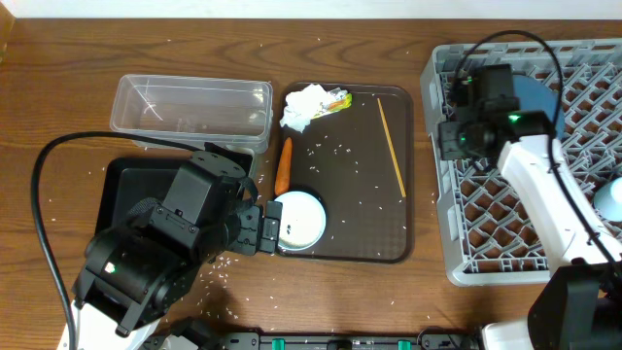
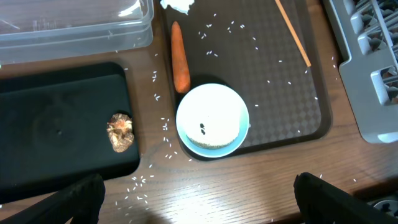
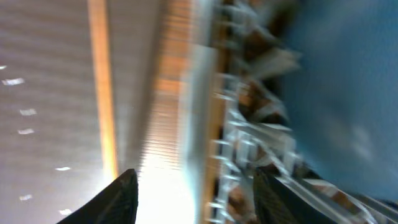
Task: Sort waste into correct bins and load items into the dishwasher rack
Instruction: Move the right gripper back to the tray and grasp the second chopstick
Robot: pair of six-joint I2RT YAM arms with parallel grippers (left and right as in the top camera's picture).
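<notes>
- Waste is partly sorted: one brownish scrap (image 2: 120,132) lies in the black tray (image 2: 37,143), while the napkin (image 1: 309,105), carrot (image 2: 180,59) and rice grains (image 1: 335,149) are on the brown serving tray (image 1: 389,243).
- The dark-blue bowl (image 1: 537,97) and light-blue cup (image 1: 610,199) sit in the rack (image 1: 466,262); the white bowl (image 2: 212,119) and chopsticks (image 1: 392,148) wait.
- My left gripper (image 2: 199,196) hangs spread and empty near the white bowl; my right gripper (image 1: 455,136), fingers apart, holds nothing at the rack's edge.
- The carrot, just beside the bowl, is clear of both my grippers.

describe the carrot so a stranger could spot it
Find the brown tray in the middle of the table and follow its left edge. The carrot lies along it, between the crumpled napkin and the bowl. Both neighbours are white; it alone is orange, slim and tapered.
</notes>
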